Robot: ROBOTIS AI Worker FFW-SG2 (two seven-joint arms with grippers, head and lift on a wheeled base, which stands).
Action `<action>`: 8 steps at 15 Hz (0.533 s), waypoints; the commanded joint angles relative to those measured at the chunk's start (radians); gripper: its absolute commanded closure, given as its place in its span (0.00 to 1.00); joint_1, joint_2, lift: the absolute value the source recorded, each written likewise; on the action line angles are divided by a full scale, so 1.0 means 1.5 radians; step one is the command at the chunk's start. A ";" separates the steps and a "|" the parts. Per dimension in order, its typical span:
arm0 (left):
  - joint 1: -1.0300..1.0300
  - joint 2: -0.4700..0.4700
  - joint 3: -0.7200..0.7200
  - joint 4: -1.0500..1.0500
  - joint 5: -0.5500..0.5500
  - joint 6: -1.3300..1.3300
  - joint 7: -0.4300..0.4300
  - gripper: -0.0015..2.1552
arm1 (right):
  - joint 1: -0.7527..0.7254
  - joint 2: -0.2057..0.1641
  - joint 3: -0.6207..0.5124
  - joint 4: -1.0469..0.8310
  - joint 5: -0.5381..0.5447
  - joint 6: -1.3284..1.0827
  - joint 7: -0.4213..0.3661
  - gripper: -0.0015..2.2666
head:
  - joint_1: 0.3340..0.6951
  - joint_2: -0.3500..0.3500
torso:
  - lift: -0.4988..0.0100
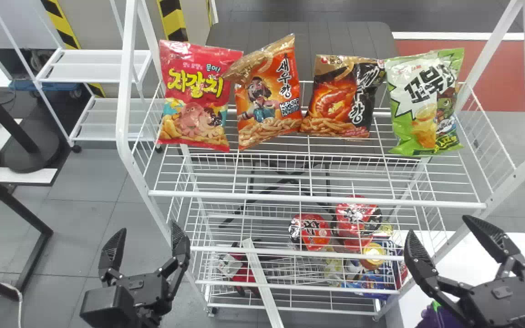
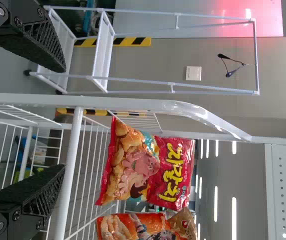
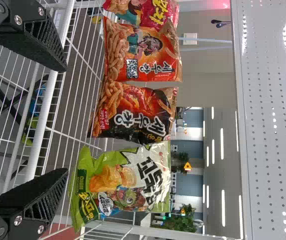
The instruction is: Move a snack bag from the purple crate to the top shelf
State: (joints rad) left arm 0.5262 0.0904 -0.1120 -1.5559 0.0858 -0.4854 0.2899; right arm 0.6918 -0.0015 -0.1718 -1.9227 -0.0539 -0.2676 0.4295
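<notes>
Both grippers sit closest to the camera, so starting there: left gripper [image 1: 146, 230] is down at the lower left, right gripper [image 1: 439, 225] at the lower right, each with its fingers spread wide and nothing held between them. They're both short of the rack, not touching any of the bags as far as I can see. Snack-wise, there's a row of four standing across the top shelf [image 1: 317, 199], upper middle of the frame. Going left to right: red bag [image 1: 196, 91], orange bag [image 1: 269, 98] leaning a bit with its top corner overlapping the red one, then black bag [image 1: 335, 100], and green bag [image 1: 426, 105] over at the right end. Honestly can't tell which of those counts as the task's one. Down under the right arm, at the bottom edge, a purple and green thing [image 1: 435, 316] pokes out, too hidden to say if it's the crate or a bag. It's by a white table [image 1: 467, 257]. Lower in the rack, right of centre, you get two red bowls [image 1: 310, 231], and a white strip [image 1: 262, 282] slants down near the bottom middle. Spare white shelves [image 1: 94, 73] stand off in the upper left.
</notes>
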 commanded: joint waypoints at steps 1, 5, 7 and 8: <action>0.000 0.000 0.000 0.002 0.000 0.000 0.000 0.07 | 0.000 0.002 0.000 0.002 -0.001 0.000 0.000 0.05 | 1.00 0.56 | 0.98; 0.000 -0.001 0.000 0.005 0.000 0.000 0.000 0.07 | -0.001 0.002 0.000 0.004 -0.002 -0.002 0.001 0.05 | 1.00 0.56 | 0.98; -0.001 -0.001 0.000 0.005 0.000 0.000 0.000 0.07 | -0.001 0.002 -0.001 0.004 -0.008 0.000 0.008 0.05 | 1.00 0.56 | 0.98; -0.001 -0.001 0.000 0.005 0.000 0.002 0.000 0.07 | -0.001 0.002 -0.001 0.004 -0.009 -0.002 0.009 0.05 | 1.00 0.56 | 0.98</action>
State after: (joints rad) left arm 0.5249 0.0890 -0.1120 -1.5479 0.0860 -0.4832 0.2899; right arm 0.6902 -0.0015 -0.1722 -1.9151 -0.0636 -0.2701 0.4417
